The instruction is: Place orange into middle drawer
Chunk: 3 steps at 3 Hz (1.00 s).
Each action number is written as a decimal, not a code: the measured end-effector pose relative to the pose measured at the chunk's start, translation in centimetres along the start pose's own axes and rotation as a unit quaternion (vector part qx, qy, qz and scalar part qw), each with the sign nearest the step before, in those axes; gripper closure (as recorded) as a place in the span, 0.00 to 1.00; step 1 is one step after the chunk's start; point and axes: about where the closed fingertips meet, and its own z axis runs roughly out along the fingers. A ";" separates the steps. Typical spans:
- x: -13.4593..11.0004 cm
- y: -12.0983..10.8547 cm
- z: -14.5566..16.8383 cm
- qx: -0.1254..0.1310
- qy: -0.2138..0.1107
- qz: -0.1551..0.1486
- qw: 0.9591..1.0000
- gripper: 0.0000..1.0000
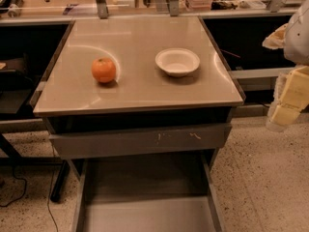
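The orange (104,70) sits on the left part of the grey cabinet top (140,93), to the left of a white bowl (177,61). The middle drawer (147,211) is pulled out toward me below the cabinet; its flat grey floor is bare. Above it sits a grey drawer front with pale scratch marks (140,140). My gripper (286,108) hangs at the right edge of the view, pale yellow and white, off the right side of the cabinet and far from the orange, with nothing seen in it.
A speckled floor (260,178) lies to the right of the cabinet. A cluttered counter with metal posts (100,1) runs behind it. Dark shelving (19,71) and cables (14,187) are at the left.
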 end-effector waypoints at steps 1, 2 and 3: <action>-0.5 -0.3 0.0 0.003 -0.005 -0.001 1.000 0.00; -2.8 -1.3 1.5 -0.009 -0.032 -0.015 0.999 0.00; -5.3 -1.1 2.3 -0.036 -0.039 -0.067 0.996 0.00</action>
